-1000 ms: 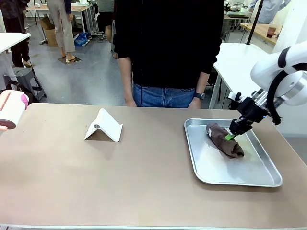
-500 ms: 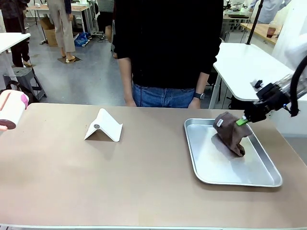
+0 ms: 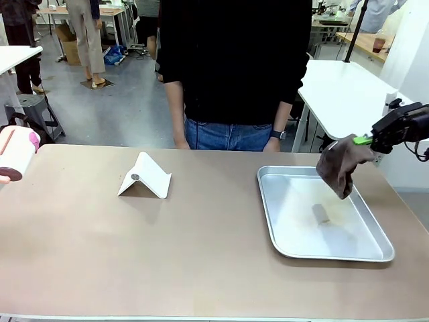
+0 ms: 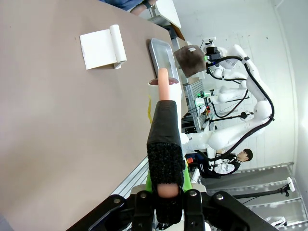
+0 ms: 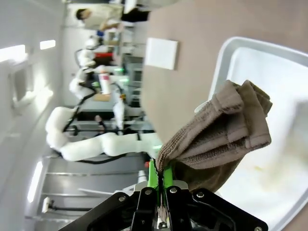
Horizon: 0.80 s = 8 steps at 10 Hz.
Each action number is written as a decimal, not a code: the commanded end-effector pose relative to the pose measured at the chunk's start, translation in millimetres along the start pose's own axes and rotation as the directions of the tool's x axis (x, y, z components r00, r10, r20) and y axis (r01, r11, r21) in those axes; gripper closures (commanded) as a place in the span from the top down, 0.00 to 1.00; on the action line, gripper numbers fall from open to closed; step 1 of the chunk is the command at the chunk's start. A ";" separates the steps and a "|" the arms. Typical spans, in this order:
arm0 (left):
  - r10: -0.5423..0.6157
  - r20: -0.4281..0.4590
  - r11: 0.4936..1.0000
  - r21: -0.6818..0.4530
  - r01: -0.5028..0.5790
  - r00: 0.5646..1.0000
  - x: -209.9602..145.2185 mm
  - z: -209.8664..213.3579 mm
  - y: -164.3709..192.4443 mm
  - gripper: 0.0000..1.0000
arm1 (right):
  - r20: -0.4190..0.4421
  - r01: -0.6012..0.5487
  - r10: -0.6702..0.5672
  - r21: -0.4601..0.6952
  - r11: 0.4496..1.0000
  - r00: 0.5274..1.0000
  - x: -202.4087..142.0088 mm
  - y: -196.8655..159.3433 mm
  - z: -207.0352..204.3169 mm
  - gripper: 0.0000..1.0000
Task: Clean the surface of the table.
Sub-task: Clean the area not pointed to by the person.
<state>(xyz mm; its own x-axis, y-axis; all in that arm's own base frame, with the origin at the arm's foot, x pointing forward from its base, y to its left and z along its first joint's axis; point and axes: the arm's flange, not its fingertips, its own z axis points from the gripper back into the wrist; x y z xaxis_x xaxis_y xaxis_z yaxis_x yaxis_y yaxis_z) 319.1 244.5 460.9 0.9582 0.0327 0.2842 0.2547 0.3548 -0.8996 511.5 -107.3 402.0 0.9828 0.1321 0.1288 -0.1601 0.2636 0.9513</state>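
We saw the right end effector [image 3: 365, 140] shut tight on a brown cloth [image 3: 340, 168], which hung in the air over the silver tray [image 3: 335, 255]. The left end effector [image 4: 164, 125] pinched a pink thing [image 3: 17, 153], maybe a roller. The big brown table [image 3: 167, 248] sat under them both.

Right gripper [image 3: 365, 139]: black housing, green pads [image 3: 362, 140], black cable [image 3: 423, 152] looping behind. Left gripper [image 4: 164, 108]: black rough handle held between the fingers, green pad edges, round screws [image 4: 143, 194] below.

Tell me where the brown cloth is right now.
In the front view, the cloth hangs from the right gripper on the right side, in the air above the far end of the metal tray.
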 end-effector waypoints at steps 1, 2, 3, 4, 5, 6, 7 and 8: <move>0.003 0.006 1.000 0.004 -0.003 1.000 -1.2 -2.0 -4.4 0.22 | 0.014 -0.058 0.057 0.160 0.985 0.998 1.6 9.4 18.7 0.00; 0.003 0.006 1.000 0.004 -0.003 1.000 -1.2 -2.0 -4.4 0.22 | 0.024 -0.077 0.073 0.205 0.976 0.997 -6.1 19.0 25.2 0.00; 0.003 0.006 1.000 0.004 -0.003 1.000 -1.2 -2.0 -4.4 0.22 | 0.035 -0.091 0.085 0.218 0.972 0.996 -14.2 27.5 27.8 0.00; 0.003 0.006 1.000 0.004 -0.003 1.000 -1.2 -2.0 -4.4 0.22 | 0.036 -0.104 0.098 0.217 0.971 0.995 -23.4 35.2 27.7 0.00; 0.003 0.006 1.000 0.004 -0.003 1.000 -1.2 -2.0 -4.4 0.22 | 0.040 -0.121 0.115 0.215 0.969 0.993 -32.5 42.7 26.9 0.00; 0.003 0.006 1.000 0.004 -0.003 1.000 -1.2 -2.0 -4.4 0.22 | 0.042 -0.139 0.133 0.214 0.967 0.990 -38.6 46.9 27.7 0.00; 0.003 0.006 1.000 0.004 -0.003 1.000 -1.2 -2.0 -4.4 0.22 | 0.053 -0.152 0.144 0.215 0.965 0.988 -40.2 46.8 29.2 0.00; 0.003 0.006 1.000 0.004 -0.003 1.000 -1.2 -2.0 -4.4 0.22 | 0.057 -0.151 0.142 0.213 0.965 0.988 -40.1 44.5 30.3 0.00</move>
<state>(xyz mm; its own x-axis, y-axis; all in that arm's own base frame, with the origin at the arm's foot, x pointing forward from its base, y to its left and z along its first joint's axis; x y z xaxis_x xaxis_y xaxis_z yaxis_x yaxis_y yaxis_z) 319.0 244.6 461.0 0.9582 0.0329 0.2843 0.2548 0.3550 -0.8995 474.1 -130.9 452.1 0.9610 0.1282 0.2452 -0.2523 0.0424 0.9667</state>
